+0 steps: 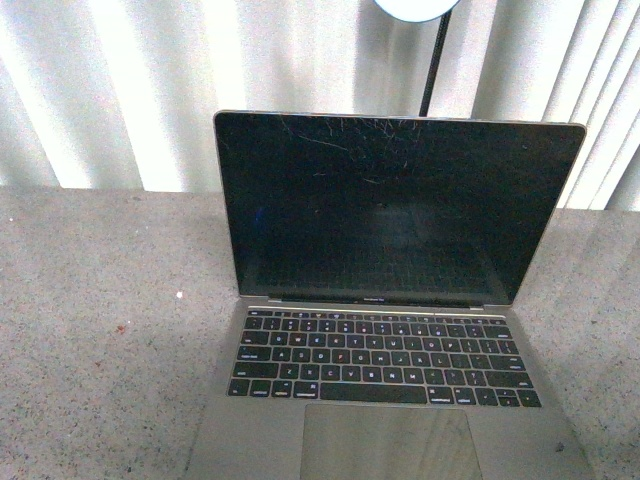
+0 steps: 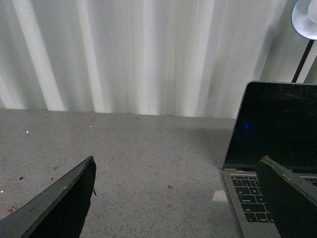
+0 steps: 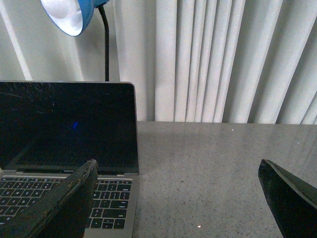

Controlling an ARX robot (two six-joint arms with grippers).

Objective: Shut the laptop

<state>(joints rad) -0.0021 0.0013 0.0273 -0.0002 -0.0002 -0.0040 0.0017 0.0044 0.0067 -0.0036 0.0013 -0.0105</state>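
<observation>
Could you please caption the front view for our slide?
Open laptop with scratched black screen on speckled table, lamp behind.

- One laptop (image 1: 390,300), with one screen (image 1: 395,205), one keyboard (image 1: 380,357) and one trackpad (image 1: 390,442).
- One lamp (image 3: 74,20), with one blue shade (image 3: 88,15) on one black neck (image 3: 106,47).
- One table (image 1: 90,300), grey and speckled.
- One curtain (image 2: 148,54); its white folds are too many to count surely.
- Two grippers, the left gripper (image 2: 177,166) and the right gripper (image 3: 178,168), one in each wrist view.
- Two dark fingers (image 2: 54,210) on each gripper, so four together.
</observation>
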